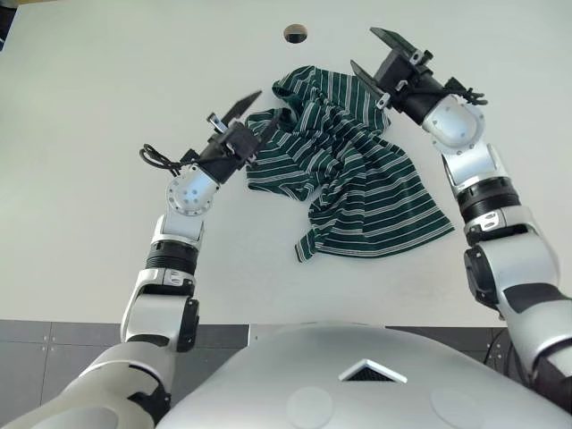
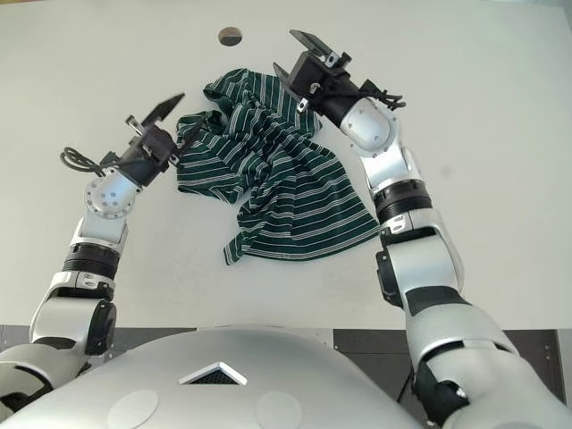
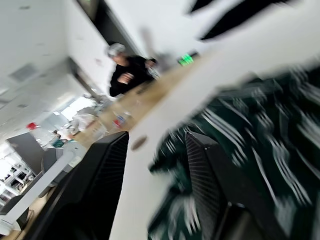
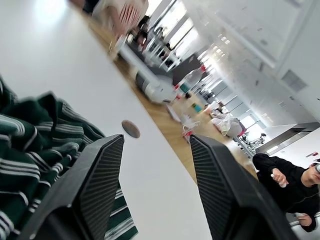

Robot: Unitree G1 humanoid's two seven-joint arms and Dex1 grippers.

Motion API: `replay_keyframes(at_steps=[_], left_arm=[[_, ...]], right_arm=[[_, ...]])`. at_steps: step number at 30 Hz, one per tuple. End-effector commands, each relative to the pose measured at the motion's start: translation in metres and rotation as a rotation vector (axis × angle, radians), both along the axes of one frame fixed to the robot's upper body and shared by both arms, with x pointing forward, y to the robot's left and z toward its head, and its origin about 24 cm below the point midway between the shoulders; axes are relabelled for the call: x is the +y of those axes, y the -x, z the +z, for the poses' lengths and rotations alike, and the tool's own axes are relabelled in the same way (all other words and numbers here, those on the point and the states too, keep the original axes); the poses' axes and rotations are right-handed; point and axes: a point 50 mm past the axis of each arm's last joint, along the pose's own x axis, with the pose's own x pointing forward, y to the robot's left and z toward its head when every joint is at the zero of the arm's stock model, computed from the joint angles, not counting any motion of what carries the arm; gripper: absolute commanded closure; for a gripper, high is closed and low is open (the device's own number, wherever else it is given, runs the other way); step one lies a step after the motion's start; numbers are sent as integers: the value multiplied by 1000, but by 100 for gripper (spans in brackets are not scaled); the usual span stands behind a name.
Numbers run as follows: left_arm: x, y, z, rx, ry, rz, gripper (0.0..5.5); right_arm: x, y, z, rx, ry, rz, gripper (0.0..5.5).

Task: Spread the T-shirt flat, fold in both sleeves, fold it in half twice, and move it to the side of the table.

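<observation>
— Where is the T-shirt [image 1: 349, 179] found, and what of it is hidden?

— It is seen in a crumpled heap in the middle of the table [image 1: 89, 179], nearer the far edge than the near one. Sleeves and collar cannot be told apart among the folds. Its far right part is partly covered by the right arm, and in the left wrist view the cloth is blurred.

— How are the grippers placed?

— The left gripper [image 1: 253, 114] is held at the heap's left end, its fingers part open with nothing between them; whether the lower finger touches the cloth cannot be told. The right gripper [image 1: 380, 58] is raised over the far right part of the heap, fingers likewise part open and gripping nothing.

— What room is left around it?

— Bare tabletop is seen on both sides of the heap and towards the near edge. The left and right edges of the table are cut off.

— Is anything else noted?

— A round hole [image 1: 295, 33] is set in the tabletop close to the far edge, just beyond the heap.
</observation>
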Motion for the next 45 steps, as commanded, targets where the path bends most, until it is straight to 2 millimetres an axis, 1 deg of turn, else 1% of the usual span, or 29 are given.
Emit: replay_keyframes(at_steps=[1,4,7,9,11,13,14,16,17,18,19,22,24,26,28,29,30,32,33,34,35,36,38,40,42,45], left_arm=[[14,8,-15,11,-214,-31,339],[23,9,-24,-17,-385,-59,339],[38,12,-40,3,-616,-85,339],[53,9,-46,-22,-789,-84,339],[73,5,-45,-69,-980,-82,339],[96,4,-42,-81,-1166,-108,339],[108,7,-42,-37,-1255,-139,339],[132,16,-44,129,-1424,-216,339],[141,20,-43,200,-1480,-251,339],[145,21,-39,244,-1518,-288,339],[145,20,-35,249,-1543,-323,339],[139,6,-21,172,-1578,-345,339],[131,-3,-15,80,-1573,-335,339],[117,-10,-11,-58,-1536,-335,339],[102,-14,-8,-174,-1490,-351,339],[93,-14,-5,-230,-1449,-358,339],[82,-14,-2,-280,-1378,-359,339],[54,-11,14,-312,-971,-301,339],[40,-6,21,-297,-787,-309,339],[31,-2,27,-282,-665,-323,339],[23,0,32,-273,-610,-351,339],[18,1,36,-260,-583,-377,339],[6,0,45,-243,-593,-447,339],[-2,2,46,-184,-623,-519,339],[-6,5,39,-112,-677,-579,339],[-1,8,22,2,-785,-629,339]], right_arm=[[9,-13,-6,-5,211,-14,305],[9,-17,-19,-9,404,-34,305],[-2,-16,-37,36,626,-62,305],[-12,-18,-39,51,701,-94,305],[-23,-20,-39,73,759,-128,305],[-35,-22,-37,94,806,-156,305],[-41,-22,-36,104,820,-167,305],[-54,-24,-31,120,835,-190,305],[-60,-24,-29,129,834,-202,305],[-68,-25,-25,135,833,-218,305],[-77,-25,-23,144,828,-237,305],[-100,-22,-18,184,811,-287,305],[-111,-20,-18,206,809,-316,305],[-124,-16,-20,238,816,-352,305],[-143,-9,-23,286,839,-404,305],[-149,-7,-23,294,851,-419,305],[-152,-7,-20,273,842,-426,305],[-133,-19,1,140,637,-395,305],[-124,-23,13,76,530,-367,305],[-117,-25,22,24,457,-339,305],[-112,-26,28,-11,408,-315,305],[-108,-25,32,-39,367,-287,305],[-97,-21,36,-83,305,-221,305],[-83,-16,37,-107,265,-157,305],[-69,-11,36,-115,249,-100,305],[-50,-4,37,-126,225,-37,305]])
